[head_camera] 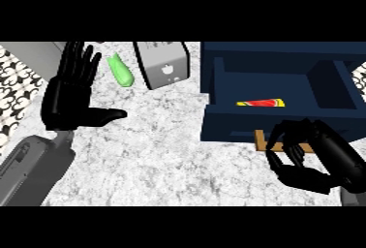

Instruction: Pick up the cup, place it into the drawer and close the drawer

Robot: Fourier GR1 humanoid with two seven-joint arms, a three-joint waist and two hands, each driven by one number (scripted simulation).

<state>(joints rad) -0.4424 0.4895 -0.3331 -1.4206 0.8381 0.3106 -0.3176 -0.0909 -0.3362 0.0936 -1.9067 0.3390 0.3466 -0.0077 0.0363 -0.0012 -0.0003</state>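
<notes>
The tan drawer handle (pixel 263 140) sits low at the right, just in front of the open drawer's front wall, mostly hidden. My right hand (pixel 334 157) is curled in front of it. The dark blue drawer (pixel 236 125) stands pulled out at the upper right, with a red and yellow item (pixel 262 103) lying inside. At the upper left, far from the handle, my left hand (pixel 68 94) rests open with fingers straight and pointing up.
A green object (pixel 121 71) lies on the speckled counter (pixel 157 160) near the back. Beside it stands a grey toaster-like box (pixel 164 65). A black and white patterned surface (pixel 14 89) runs along the left edge.
</notes>
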